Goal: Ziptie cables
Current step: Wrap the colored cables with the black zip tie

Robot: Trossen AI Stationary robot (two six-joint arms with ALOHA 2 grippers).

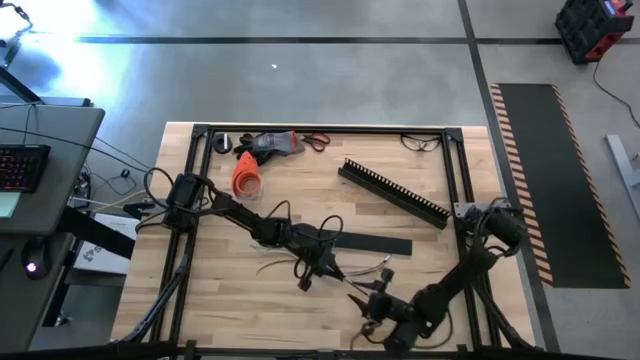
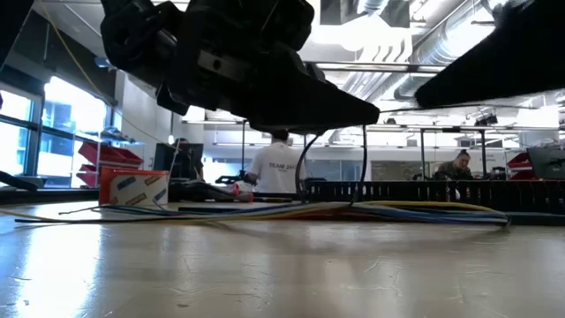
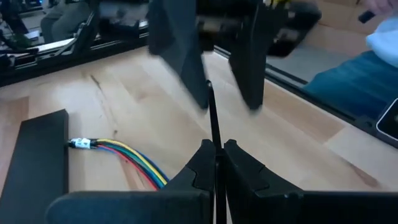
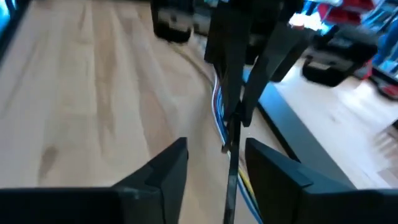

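High view, left to right: the left arm reaches in from the table's [image 1: 220, 300] left edge toward the middle, with the left gripper [image 1: 322, 268] low over the wood just below a flat black bar [image 1: 375, 244]. The right arm comes in from the right edge, its right gripper [image 1: 362, 297] just beside the left one. Farther back lie an orange roll [image 1: 245, 176] and a long comb-toothed channel [image 1: 392, 189].

From this height the cables [image 1: 280, 266] show only as thin curved strands beside the left gripper. The left wrist view shows their colours best: yellow, green, blue and red, fanning out from a white tag at the end of the bar, with the bunch [image 3: 134, 158] lying on the wood.

The left wrist view also shows the left gripper's fingers [image 3: 202, 165] pinched shut on a thin black strip, likely a ziptie [image 3: 213, 124]; the high view shows it only faintly. In the right wrist view the right gripper's fingers [image 4: 168, 165] stand apart, the strip running between them without touching.

Low view: the cables [image 2: 397, 209] lie flat on the table, and 2 people are in the room behind.
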